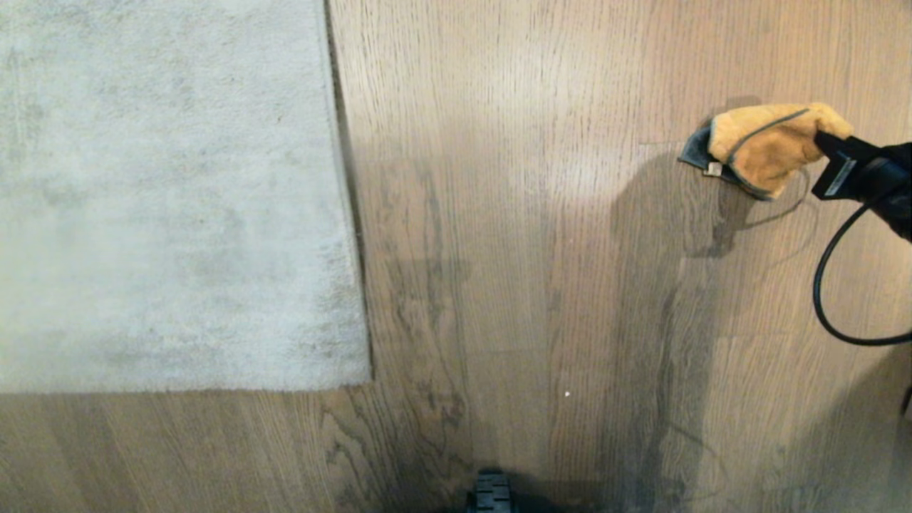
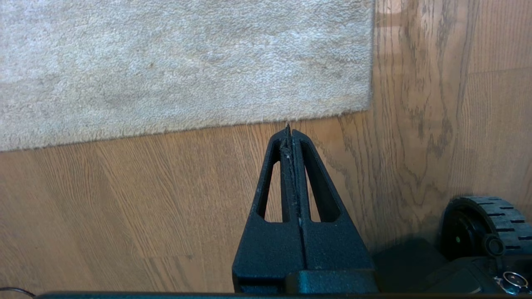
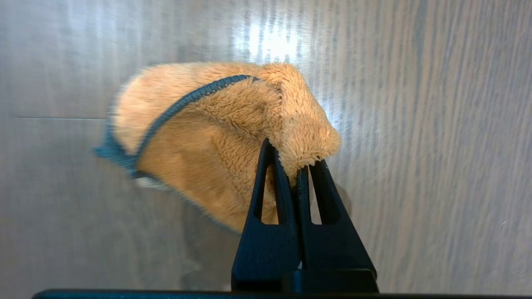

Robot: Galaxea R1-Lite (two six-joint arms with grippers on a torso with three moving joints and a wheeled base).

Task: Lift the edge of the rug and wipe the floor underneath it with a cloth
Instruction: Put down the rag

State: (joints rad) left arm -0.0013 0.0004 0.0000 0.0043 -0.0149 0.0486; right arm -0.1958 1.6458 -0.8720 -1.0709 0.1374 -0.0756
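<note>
Your right gripper (image 3: 302, 166) pinches the cloth (image 1: 766, 146) by one bunched fold above bare floor (image 1: 534, 214), well right of the flat rug edge (image 1: 349, 206), ready for wiping; your left gripper (image 2: 291, 133), pressed together and empty, waits near the rug's corner.

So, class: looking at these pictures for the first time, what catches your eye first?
The orange cloth stands out, pinched in the right claw at the head view's right, above the floor. The pale grey rug fills the upper left, lying flat. The left claw is shut near its corner.
</note>
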